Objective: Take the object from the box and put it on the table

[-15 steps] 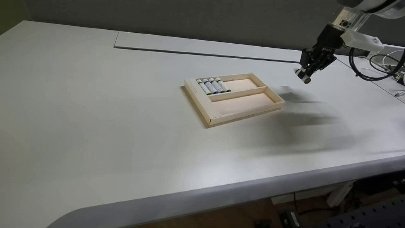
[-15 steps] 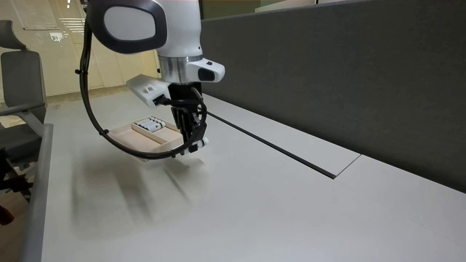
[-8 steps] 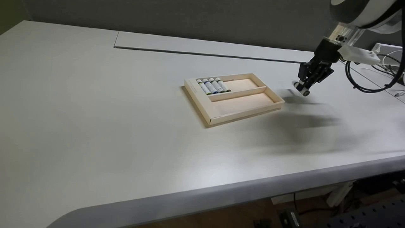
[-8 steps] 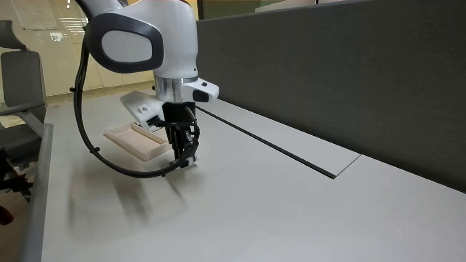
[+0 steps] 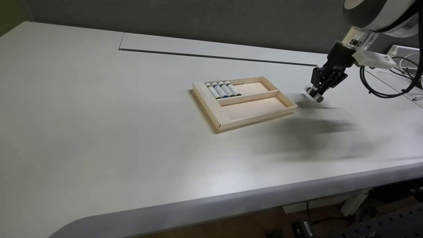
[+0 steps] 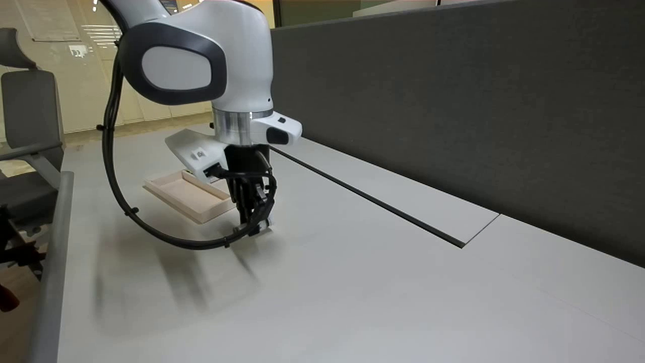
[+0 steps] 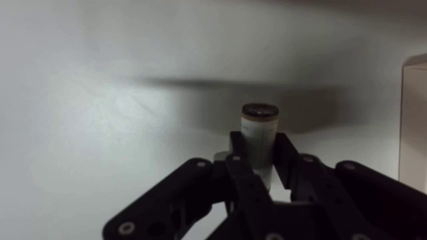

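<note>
The object is a small white-labelled tube with a dark end point(image 7: 259, 133), not a block. My gripper point(image 7: 258, 146) is shut on it in the wrist view. In an exterior view the gripper point(image 5: 315, 93) holds the tube low over the table point(image 5: 115, 138), beside the box; whether it touches the table I cannot tell. The gripper point(image 6: 254, 229) also shows in an exterior view, partly behind a cable. The box point(image 5: 209, 107) is a shallow light-wood tray with two compartments. Several similar tubes point(image 5: 223, 90) lie side by side in its far compartment. The box's edge point(image 7: 413, 126) shows in the wrist view.
A thin dark slot point(image 6: 373, 200) runs along the table before a dark grey partition point(image 6: 453, 116). A black cable point(image 6: 113, 166) loops from the arm. White and black cables point(image 5: 404, 66) lie at the table's far right. A chair point(image 6: 33, 126) stands beyond the table edge.
My gripper has come down toward the table with the tube in it, mostly in the first half second, and only slightly since. The box and its tubes have not moved.
</note>
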Controlling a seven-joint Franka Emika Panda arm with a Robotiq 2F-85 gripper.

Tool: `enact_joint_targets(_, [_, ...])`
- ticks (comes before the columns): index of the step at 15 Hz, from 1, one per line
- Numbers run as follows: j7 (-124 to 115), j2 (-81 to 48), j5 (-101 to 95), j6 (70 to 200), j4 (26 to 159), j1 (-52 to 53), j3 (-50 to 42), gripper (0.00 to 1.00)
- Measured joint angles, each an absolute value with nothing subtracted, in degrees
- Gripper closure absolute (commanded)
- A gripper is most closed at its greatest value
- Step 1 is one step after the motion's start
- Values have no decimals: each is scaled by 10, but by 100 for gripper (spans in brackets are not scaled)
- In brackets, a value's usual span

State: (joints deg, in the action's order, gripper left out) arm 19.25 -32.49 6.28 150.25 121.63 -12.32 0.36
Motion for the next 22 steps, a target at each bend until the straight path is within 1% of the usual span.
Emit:
enact_joint_targets(3, [192, -328, 57, 1504, 1217, -123, 3, 93])
enact_joint_targets(4, [192, -329, 56, 1504, 1217, -123, 3, 62])
enact_joint_targets(5, [192, -330, 55, 1505, 1217, -123, 3, 48])
enact_joint_targets(6, [192, -330, 55, 1505, 1217, -123, 2, 43])
enact_joint_targets(7, [192, -330, 55, 1505, 1217, -123, 2, 35])
enact_joint_targets(12, [190, -327, 56, 1505, 1216, -124, 2, 2])
enact_joint_targets(16, [185, -308, 58, 1493, 1213, -125, 2, 0])
enact_joint_targets(22, [184, -241, 84, 1422, 1207, -123, 4, 0])
